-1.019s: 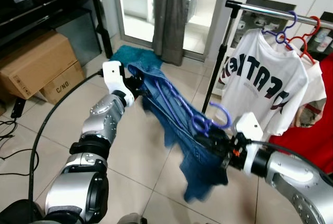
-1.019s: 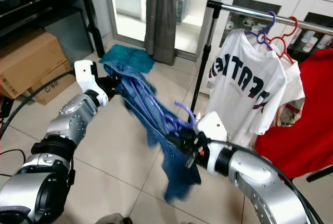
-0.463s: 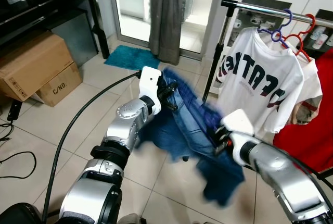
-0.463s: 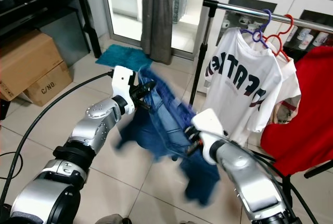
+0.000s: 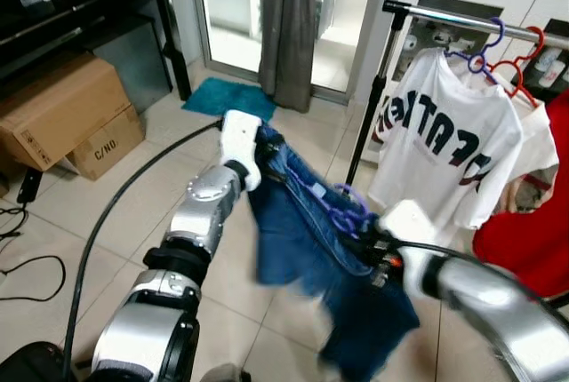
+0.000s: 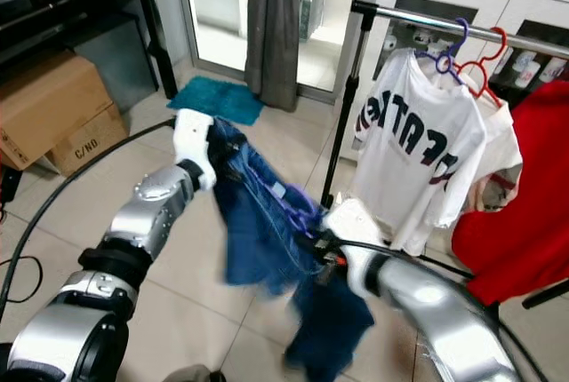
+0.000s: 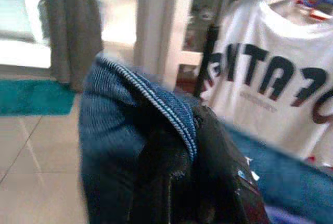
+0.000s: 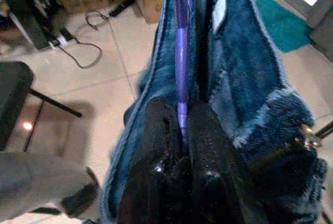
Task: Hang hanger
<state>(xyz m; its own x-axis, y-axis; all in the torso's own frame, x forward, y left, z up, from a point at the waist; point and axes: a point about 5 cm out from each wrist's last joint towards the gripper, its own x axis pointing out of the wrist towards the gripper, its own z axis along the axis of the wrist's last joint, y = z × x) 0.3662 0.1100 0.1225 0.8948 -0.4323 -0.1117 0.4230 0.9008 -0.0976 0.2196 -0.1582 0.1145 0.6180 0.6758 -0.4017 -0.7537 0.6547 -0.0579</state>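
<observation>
Blue denim jeans (image 5: 293,240) hang on a purple hanger (image 5: 331,204) stretched between my two arms, in front of the clothes rack. My left gripper (image 5: 263,146) is shut on the upper end of the jeans; in the left wrist view the denim (image 7: 130,130) folds over a black finger (image 7: 221,182). My right gripper (image 8: 182,122) is shut on the purple hanger (image 8: 182,52), low and near the rack's post. The rack's bar (image 5: 444,18) is up at the right, carrying a white printed T-shirt (image 5: 444,142) on a purple hanger and another shirt on a red hanger (image 5: 524,67).
A red garment (image 5: 533,222) hangs at the far right. Cardboard boxes (image 5: 62,107) sit at the left under a black shelf. A teal mat (image 5: 227,98) and a grey curtain (image 5: 298,27) are behind. A black cable (image 5: 116,213) arcs over the tiled floor.
The jeans hang much as before, a little lower. My right gripper is lower now, and the hanger's purple hook shows again; both grippers kept hold.
</observation>
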